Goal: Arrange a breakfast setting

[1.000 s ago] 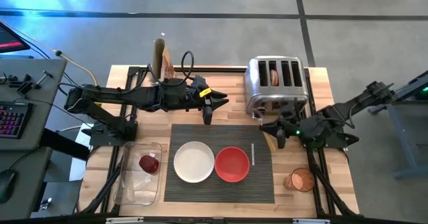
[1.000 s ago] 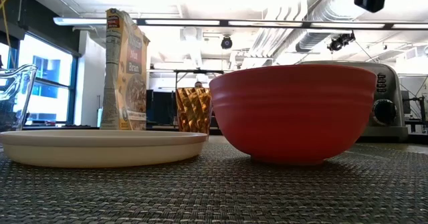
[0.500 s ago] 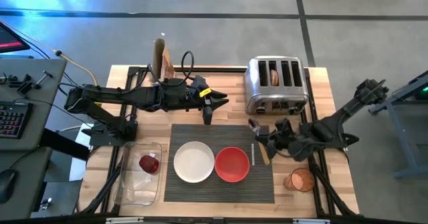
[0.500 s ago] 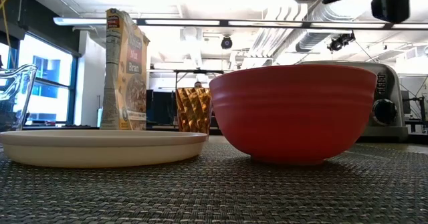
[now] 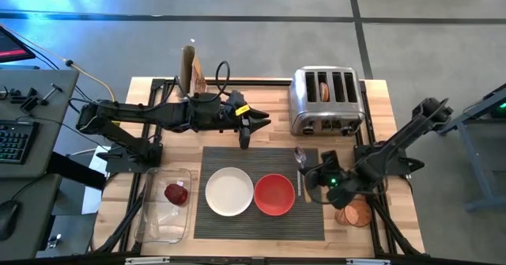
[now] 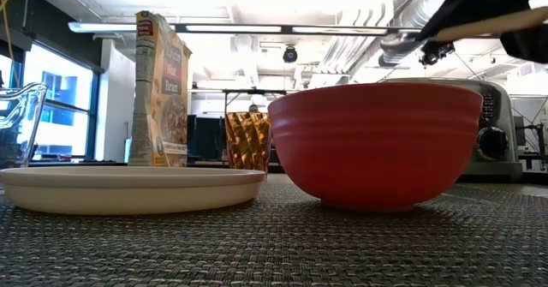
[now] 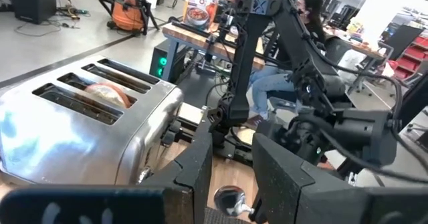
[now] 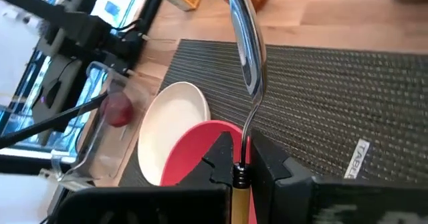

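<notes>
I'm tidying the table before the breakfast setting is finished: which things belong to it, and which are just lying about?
Belongs to the setting:
mat
white plate
red bowl
spoon, held in the right claw
bagel half, in the toaster
dark red fruit, in the tray

Lying about:
toaster
clear tray
cereal box
amber glass

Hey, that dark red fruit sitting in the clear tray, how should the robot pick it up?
Grip the fruit across its round middle, straight down from above: the tray's walls block a sideways approach. The open left pincer probably suits, since the right pincer holds the spoon.
</notes>
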